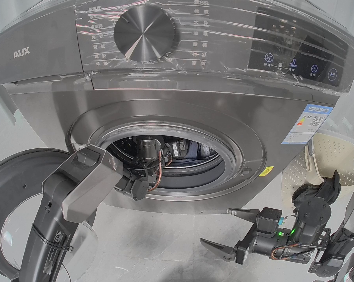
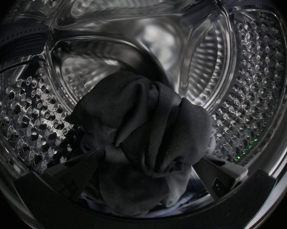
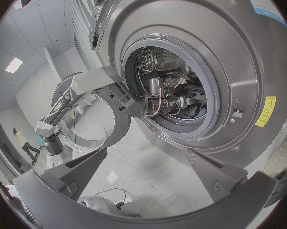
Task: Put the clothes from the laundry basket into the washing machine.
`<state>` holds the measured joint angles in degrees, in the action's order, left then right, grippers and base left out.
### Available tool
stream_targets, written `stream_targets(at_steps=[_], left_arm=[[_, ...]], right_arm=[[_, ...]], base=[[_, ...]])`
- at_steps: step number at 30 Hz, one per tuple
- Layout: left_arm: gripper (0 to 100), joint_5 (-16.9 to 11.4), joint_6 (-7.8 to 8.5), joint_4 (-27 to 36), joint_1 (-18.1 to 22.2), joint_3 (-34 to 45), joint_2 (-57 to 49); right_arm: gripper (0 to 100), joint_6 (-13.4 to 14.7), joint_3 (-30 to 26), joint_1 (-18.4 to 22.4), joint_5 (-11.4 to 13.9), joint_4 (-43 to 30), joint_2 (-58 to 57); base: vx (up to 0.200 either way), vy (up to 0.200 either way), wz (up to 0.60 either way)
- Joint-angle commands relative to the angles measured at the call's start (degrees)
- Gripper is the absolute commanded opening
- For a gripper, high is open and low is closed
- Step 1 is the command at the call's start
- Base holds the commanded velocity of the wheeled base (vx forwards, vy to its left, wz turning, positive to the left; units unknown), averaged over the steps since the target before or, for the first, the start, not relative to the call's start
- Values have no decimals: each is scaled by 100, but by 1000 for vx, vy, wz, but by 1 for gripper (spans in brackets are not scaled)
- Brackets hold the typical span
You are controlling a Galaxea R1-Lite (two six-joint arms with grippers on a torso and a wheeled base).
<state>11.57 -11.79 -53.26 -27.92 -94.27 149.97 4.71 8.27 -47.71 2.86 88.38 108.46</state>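
Observation:
The grey washing machine (image 1: 239,138) stands with its door (image 1: 12,185) swung open to the left. My left arm is deep in the drum (image 2: 35,112), where my left gripper (image 2: 146,158) is open. A bunched dark garment (image 2: 143,128) lies between its spread fingers (image 2: 224,174), above other laundry at the drum's bottom. From the right wrist view the left gripper (image 3: 189,100) sits inside the opening beside the dark cloth (image 3: 197,94). My right gripper (image 1: 218,227) hangs open and holds nothing, low in front of the machine and next to the cream laundry basket (image 1: 334,153), which holds dark clothes (image 1: 322,188).
The open door (image 3: 95,128) juts out on the left beside my left arm. Pale floor (image 1: 153,235) lies in front of the machine. The basket (image 3: 283,156) stands close against the machine's right side.

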Motion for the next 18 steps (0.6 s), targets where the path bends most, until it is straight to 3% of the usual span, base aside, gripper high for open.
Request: stream_targets(at_steps=[1, 5, 13, 18], left_arm=[[100, -181, 45, 9, -65, 655, -574], [100, -199, 344, -53, -74, 1183, -838], [100, -480, 388, -79, -390, 2343, -1594], [100, -506, 397, -299, -698, 3134, -2015]], right_arm=[[100, -5, 0, -1, 4, 4, 0], [100, -5, -9, 17, 4, 4, -9], [100, -5, -18, 25, 4, 4, -18], [100, -5, -18, 34, 4, 4, -18]], base=[[0, 0, 0], [0, 0, 0], [0, 0, 0], [0, 0, 0]])
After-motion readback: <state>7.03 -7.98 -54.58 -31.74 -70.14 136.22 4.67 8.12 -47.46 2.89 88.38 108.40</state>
